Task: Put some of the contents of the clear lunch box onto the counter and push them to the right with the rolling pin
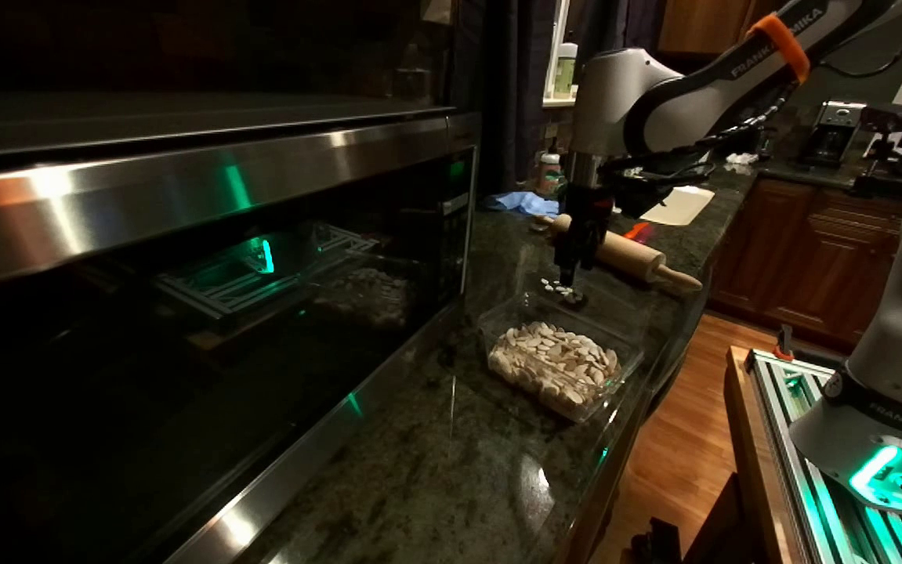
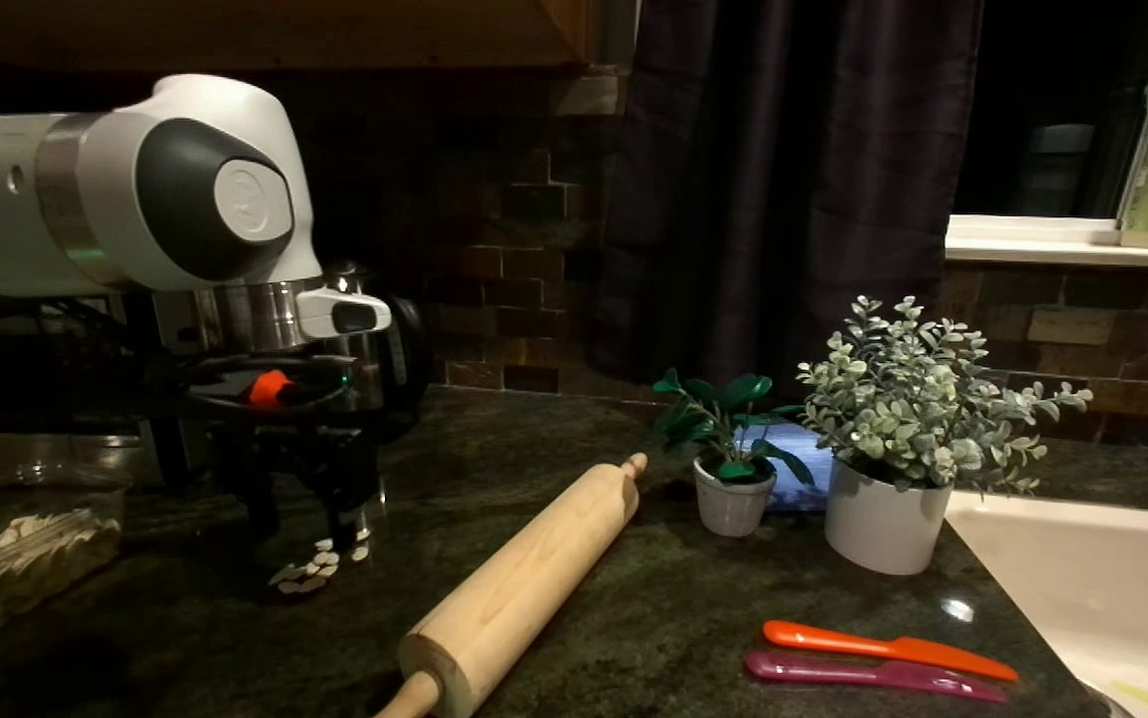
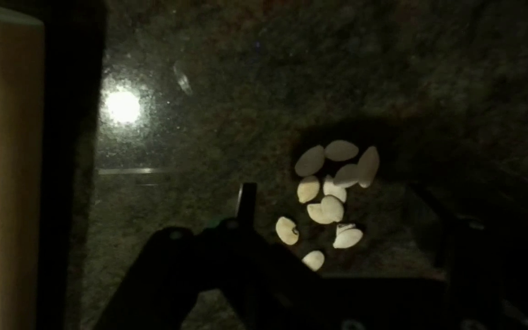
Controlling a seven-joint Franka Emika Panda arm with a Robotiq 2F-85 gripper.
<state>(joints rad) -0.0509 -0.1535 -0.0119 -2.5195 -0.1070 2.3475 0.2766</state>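
The clear lunch box (image 1: 601,321) stands on the dark counter (image 1: 419,478) with a heap of pale seeds, the contents (image 1: 552,356), in it. It also shows at the left edge in an exterior view (image 2: 85,484). Several loose seeds (image 2: 306,570) lie on the counter between the box and the wooden rolling pin (image 2: 524,583). My gripper (image 2: 302,534) is low over these seeds, fingers apart. In the wrist view the open jaws (image 3: 335,206) stand on either side of the loose seeds (image 3: 325,211), holding nothing; the rolling pin (image 3: 4,174) lies along the left edge.
A microwave-like appliance (image 1: 302,258) with steel trim stands beside the box. Past the rolling pin are a small plant (image 2: 733,499), a larger plant (image 2: 888,519), an orange knife (image 2: 883,646), a purple knife (image 2: 868,675) and a white sink (image 2: 1112,588).
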